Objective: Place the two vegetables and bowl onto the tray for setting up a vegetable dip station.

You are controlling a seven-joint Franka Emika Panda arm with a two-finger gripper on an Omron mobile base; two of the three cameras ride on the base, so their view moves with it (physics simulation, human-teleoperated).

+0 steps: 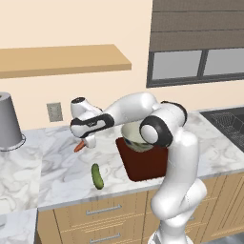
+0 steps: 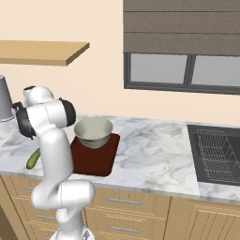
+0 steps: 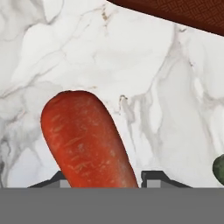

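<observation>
The orange-red carrot (image 3: pixel 83 140) lies lengthwise between my fingertips (image 3: pixel 151 177), which press on both its sides. From the left base view, my gripper (image 1: pixel 88 142) is low over the marble counter, shut on the carrot (image 1: pixel 78 147), left of the tray. The greyish-green bowl (image 1: pixel 132 138) (image 2: pixel 93 131) sits on the back half of the dark reddish-brown tray (image 1: pixel 143 167) (image 2: pixel 96 161) (image 3: pixel 175 11). The dark green cucumber (image 1: pixel 97 176) (image 2: pixel 33 159) (image 3: pixel 219 168) lies on the counter near the front edge, apart from the gripper.
A tall grey metal cylinder (image 1: pixel 8 121) stands at the far left of the counter. A sink with a wire rack (image 2: pixel 218 152) is at the right. A wall outlet (image 1: pixel 55 112) and a wooden shelf (image 1: pixel 62 59) are behind the arm.
</observation>
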